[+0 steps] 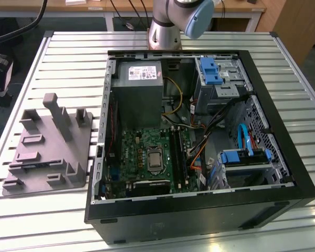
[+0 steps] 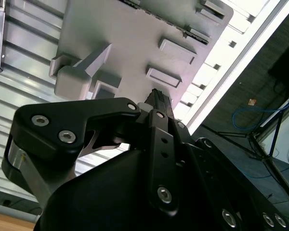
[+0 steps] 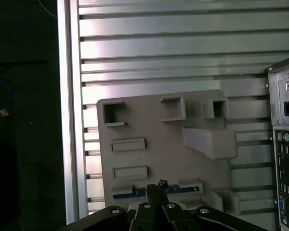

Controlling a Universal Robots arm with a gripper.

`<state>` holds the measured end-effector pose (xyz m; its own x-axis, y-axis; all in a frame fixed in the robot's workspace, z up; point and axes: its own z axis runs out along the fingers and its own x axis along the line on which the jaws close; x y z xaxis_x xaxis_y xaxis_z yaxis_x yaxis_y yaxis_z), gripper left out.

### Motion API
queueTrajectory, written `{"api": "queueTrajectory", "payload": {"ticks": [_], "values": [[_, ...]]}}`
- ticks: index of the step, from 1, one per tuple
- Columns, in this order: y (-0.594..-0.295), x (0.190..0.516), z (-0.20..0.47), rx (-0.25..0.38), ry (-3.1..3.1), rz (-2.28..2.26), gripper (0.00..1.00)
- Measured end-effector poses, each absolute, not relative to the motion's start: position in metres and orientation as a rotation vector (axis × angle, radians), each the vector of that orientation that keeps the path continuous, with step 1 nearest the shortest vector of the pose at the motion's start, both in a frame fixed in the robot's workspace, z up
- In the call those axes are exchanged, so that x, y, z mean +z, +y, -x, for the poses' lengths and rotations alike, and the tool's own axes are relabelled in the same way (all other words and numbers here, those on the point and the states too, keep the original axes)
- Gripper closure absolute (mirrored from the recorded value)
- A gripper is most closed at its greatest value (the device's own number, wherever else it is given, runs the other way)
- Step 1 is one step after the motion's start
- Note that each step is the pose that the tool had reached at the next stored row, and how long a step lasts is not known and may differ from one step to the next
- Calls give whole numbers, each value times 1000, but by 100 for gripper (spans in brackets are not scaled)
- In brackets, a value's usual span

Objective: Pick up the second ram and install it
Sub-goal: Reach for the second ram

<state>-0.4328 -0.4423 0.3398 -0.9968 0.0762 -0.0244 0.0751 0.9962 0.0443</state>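
One matte black claw point(image 3: 157, 187), pinched narrow, empty. Hangs over a blocky grey plastic fixture point(image 3: 159, 144) on ribbed aluminium slats point(image 3: 173, 48). Points at the thin dark second ram point(image 3: 127, 194) slotted there.

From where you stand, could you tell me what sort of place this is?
Probably a robotics lab bench set up for computer assembly: an open desktop PC case lies on a slatted metal table, with a grey fixture block beside it and a robot arm standing by the case.
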Motion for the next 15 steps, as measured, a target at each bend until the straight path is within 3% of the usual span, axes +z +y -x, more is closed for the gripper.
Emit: {"api": "queueTrajectory", "payload": {"ticks": [15], "values": [[-448, 333, 433, 68, 3112, -118, 90]]}}
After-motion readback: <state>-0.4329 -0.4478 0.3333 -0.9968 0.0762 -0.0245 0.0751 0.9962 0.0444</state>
